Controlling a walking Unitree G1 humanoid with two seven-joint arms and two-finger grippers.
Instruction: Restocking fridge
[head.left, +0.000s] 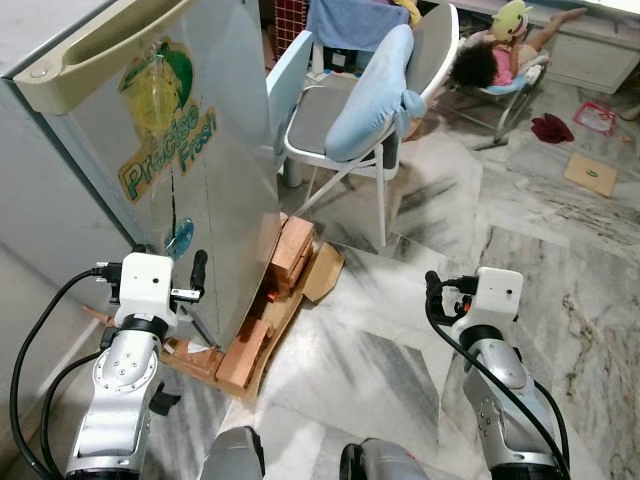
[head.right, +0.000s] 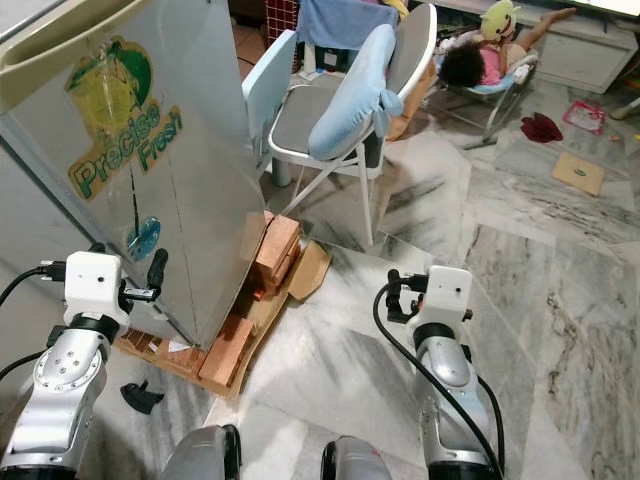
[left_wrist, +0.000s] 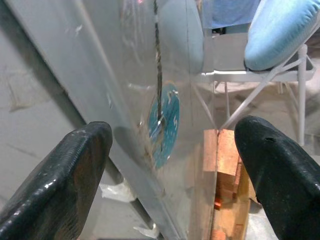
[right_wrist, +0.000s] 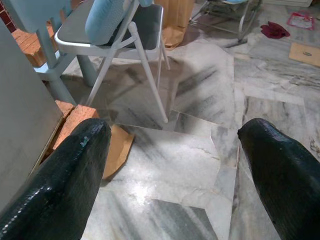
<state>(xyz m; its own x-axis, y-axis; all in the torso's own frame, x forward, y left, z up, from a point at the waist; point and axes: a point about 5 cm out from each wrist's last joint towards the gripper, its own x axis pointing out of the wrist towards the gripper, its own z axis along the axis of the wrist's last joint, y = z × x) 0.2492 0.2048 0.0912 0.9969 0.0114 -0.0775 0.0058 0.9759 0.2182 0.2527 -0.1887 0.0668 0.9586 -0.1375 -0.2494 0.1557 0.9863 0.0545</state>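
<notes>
While we face it: silver fridge (head.left: 215, 150) on bricks (head.left: 290, 250), door closed.
Left gripper (left_wrist: 170, 165): jaws apart — round blue sticker (left_wrist: 164, 124) between.
Right gripper (right_wrist: 180, 170): jaws apart — over marble floor (right_wrist: 170, 165).

Both eye views look forward and down from the head at the fridge (head.left: 190, 150), folding chair (head.left: 350, 110) and marble floor (head.left: 520, 260). The left wrist view faces the fridge side close up; the right wrist view faces the floor, sharing the chair and bricks (right_wrist: 70, 120).
</notes>
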